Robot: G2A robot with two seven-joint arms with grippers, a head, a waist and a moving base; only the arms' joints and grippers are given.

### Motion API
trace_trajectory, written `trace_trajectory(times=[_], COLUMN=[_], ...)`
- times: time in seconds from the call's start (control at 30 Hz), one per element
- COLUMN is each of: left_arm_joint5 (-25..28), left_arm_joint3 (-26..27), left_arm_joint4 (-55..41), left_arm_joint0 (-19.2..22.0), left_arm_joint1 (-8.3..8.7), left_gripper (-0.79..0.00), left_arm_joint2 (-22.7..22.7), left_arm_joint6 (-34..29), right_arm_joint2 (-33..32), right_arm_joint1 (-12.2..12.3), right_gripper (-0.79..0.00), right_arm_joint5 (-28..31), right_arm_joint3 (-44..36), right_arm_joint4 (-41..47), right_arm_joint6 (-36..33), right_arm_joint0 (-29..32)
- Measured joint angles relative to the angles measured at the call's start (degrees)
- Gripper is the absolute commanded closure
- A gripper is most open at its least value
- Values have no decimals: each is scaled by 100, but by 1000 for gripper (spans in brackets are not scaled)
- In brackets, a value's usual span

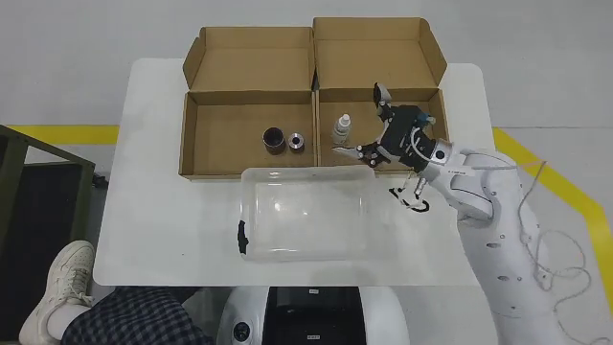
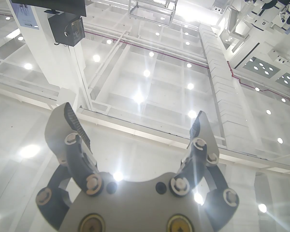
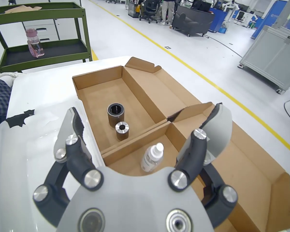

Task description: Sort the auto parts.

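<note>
Clear bin (image 1: 306, 216) in frt of cardboard boxes (image 1: 225, 139); green cart (image 3: 38, 12) by table (image 1: 153, 153).

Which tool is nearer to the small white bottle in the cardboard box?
Right. The right tool hovers open over the box, just beside the bottle. The left tool faces the ceiling, turned away from the bottle.

**Bright, even light from overhead**

Round ceiling lamps (image 2: 146, 73) shine straight into the left wrist view, casting starburst flares and glare across the base of the left claw (image 2: 134, 109). The white table (image 1: 153, 201) is evenly lit. Soft, faint shadows lie inside the cardboard boxes (image 1: 230, 134). Straight lines bow toward both wrist views' edges.
</note>
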State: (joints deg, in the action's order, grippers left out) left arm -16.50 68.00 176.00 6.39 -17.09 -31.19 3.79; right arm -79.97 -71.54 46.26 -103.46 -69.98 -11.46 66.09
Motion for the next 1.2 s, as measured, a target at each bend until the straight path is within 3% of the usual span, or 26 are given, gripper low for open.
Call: trace_trajectory(times=[0.77, 1.2], left_arm_joint5=[0, 0], left_arm_joint3=[0, 0], left_arm_joint4=[0, 0], left_arm_joint0=[0, 0], left_arm_joint1=[0, 0], left_gripper=[-785, -784], left_arm_joint2=[0, 0], left_arm_joint6=[0, 0], right_arm_joint2=[-1898, -2612], right_arm_joint1=[345, 452], right_gripper=[-785, -784], right_arm_joint5=[212, 190], right_arm_joint3=[-404, -434], right_arm_joint4=[-607, -474], right_arm_joint6=[1228, 1620], right_arm_joint0=[1899, 2362])
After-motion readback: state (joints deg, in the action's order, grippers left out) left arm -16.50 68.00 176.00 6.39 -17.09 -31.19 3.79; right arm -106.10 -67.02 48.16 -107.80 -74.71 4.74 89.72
